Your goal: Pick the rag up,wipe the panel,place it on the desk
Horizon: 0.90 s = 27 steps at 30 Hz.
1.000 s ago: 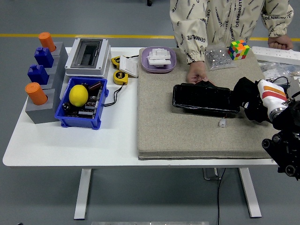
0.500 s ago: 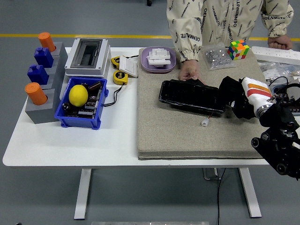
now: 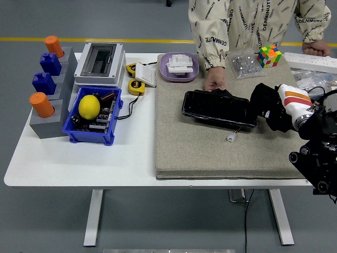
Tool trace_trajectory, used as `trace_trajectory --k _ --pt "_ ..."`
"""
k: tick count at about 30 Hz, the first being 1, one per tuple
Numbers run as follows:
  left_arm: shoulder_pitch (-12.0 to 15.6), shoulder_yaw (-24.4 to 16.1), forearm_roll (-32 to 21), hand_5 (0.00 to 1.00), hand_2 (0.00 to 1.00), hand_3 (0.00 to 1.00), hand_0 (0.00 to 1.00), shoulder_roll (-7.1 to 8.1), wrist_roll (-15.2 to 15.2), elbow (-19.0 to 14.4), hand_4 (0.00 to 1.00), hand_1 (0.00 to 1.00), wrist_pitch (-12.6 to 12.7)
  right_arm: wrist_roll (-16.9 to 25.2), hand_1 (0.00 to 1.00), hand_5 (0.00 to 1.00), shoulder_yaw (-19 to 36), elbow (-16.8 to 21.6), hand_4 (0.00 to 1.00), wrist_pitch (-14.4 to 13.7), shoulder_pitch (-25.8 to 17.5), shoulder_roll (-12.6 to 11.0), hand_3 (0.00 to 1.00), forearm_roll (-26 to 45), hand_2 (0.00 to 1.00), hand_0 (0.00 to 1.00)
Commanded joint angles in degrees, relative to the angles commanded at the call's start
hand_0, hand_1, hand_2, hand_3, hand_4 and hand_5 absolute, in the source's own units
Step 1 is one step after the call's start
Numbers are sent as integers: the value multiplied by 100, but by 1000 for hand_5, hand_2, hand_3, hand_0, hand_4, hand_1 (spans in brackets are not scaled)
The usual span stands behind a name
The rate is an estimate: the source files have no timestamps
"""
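Observation:
A black glossy panel (image 3: pixel 216 109) lies on the tan felt mat (image 3: pixel 200 153), with a thin wire running to a small white connector (image 3: pixel 230 138). At the panel's right end is my right hand (image 3: pixel 267 105), curled around a dark bundle that looks like a black rag (image 3: pixel 260 98) and pressing it there. The rag is hard to tell apart from the black fingers. A person across the table rests one hand (image 3: pixel 215 83) on the panel's far left edge. My left arm does not show.
A Rubik's cube (image 3: pixel 268 56), a bag of small parts (image 3: pixel 243 63) and a purple tray (image 3: pixel 179 67) sit along the mat's far edge. Left of the mat are a blue bin (image 3: pixel 92 124) holding a lemon (image 3: pixel 89 106), a grey enclosure (image 3: pixel 97 63) and a yellow tape measure (image 3: pixel 136 86).
My right hand and the panel slid left and slightly away, then came back a little to the right. The person's hand stayed on the panel's far edge throughout.

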Motion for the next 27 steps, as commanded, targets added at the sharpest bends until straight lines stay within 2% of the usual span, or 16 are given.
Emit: trace_trajectory --k 6,17,27 --pt "15 -16 16 438 654 562 612 12 1 5 627 642 4 -17 444 269 -10 44 871 33 91 -64 513 -33 493 327" --pt "19 -86 50 438 654 562 612 3 2 5 627 641 6 -36 443 270 56 87 871 80 73 -374 514 -57 493 327" --pt "19 -139 65 437 654 562 611 -28 -1 -3 627 641 5 -33 445 270 51 80 872 93 43 -424 514 -56 493 327"
